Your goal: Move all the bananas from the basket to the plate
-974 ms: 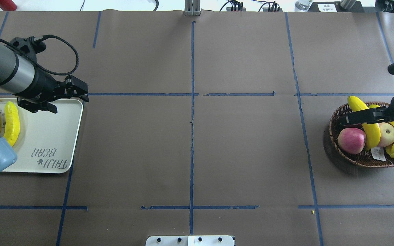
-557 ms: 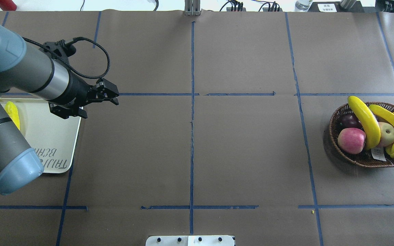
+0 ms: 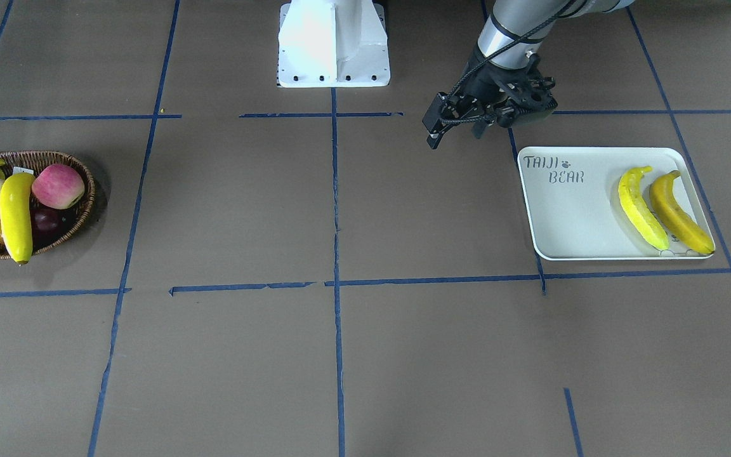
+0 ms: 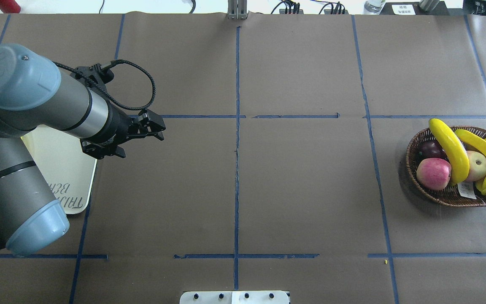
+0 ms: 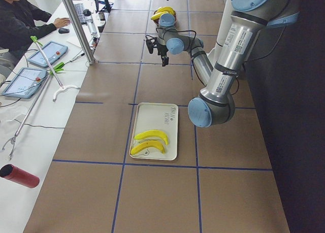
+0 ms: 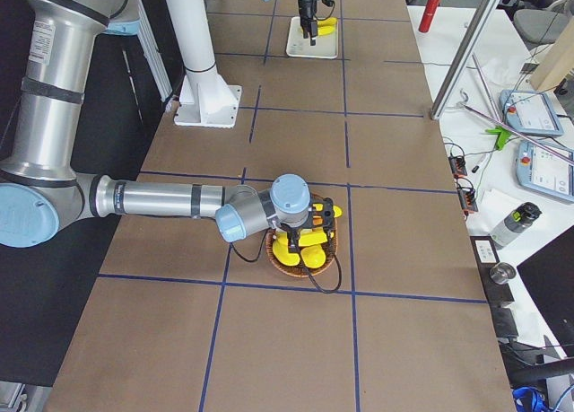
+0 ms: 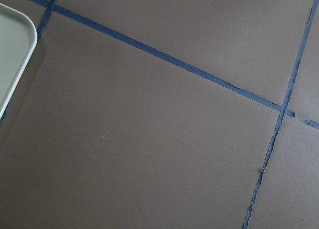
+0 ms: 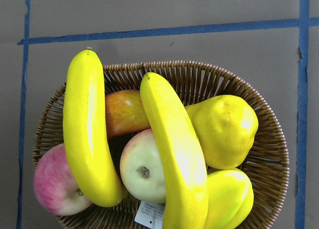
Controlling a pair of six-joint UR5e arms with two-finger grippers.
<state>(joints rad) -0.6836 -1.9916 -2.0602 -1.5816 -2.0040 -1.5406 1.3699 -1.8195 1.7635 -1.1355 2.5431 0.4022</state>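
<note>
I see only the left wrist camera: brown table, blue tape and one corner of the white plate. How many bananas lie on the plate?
Observer: Two bananas lie side by side on the plate, at the end away from its lettering.
Operator: And how many remain in the basket?
Observer: Two more bananas lie in the basket, on top of apples and beside a pear.
</note>
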